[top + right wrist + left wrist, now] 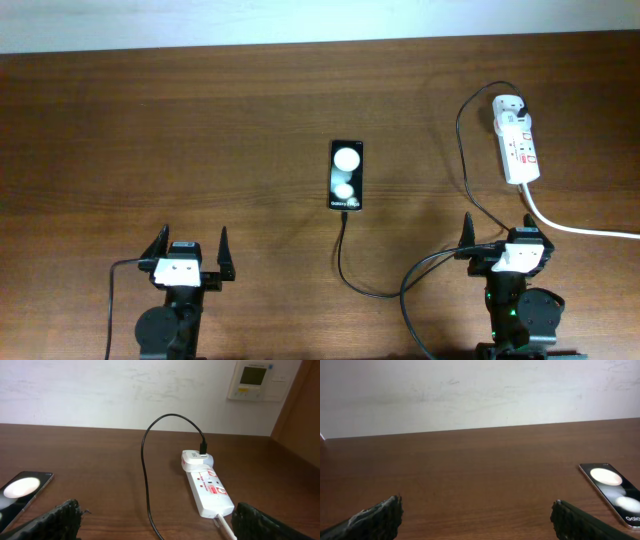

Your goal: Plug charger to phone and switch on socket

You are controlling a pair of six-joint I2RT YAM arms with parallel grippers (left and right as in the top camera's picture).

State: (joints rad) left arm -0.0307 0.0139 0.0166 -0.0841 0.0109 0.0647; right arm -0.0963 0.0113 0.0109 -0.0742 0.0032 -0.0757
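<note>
The black phone [346, 174] lies flat mid-table, glossy face up with two white glares. It also shows in the left wrist view [614, 491] and the right wrist view [21, 492]. The thin black charger cable [345, 262] reaches the phone's near end and loops right, up to a plug in the far end of the white socket strip [517, 140]. The strip [207, 487] and cable [145, 470] show in the right wrist view. My left gripper [190, 250] is open and empty at the front left. My right gripper [498, 238] is open and empty, just in front of the strip.
The strip's thick white cord [575, 228] runs off to the right edge. A pale wall [470, 390] stands behind the table. A white wall panel [256, 380] hangs at the back right. A black cable [120, 268] trails by the left arm.
</note>
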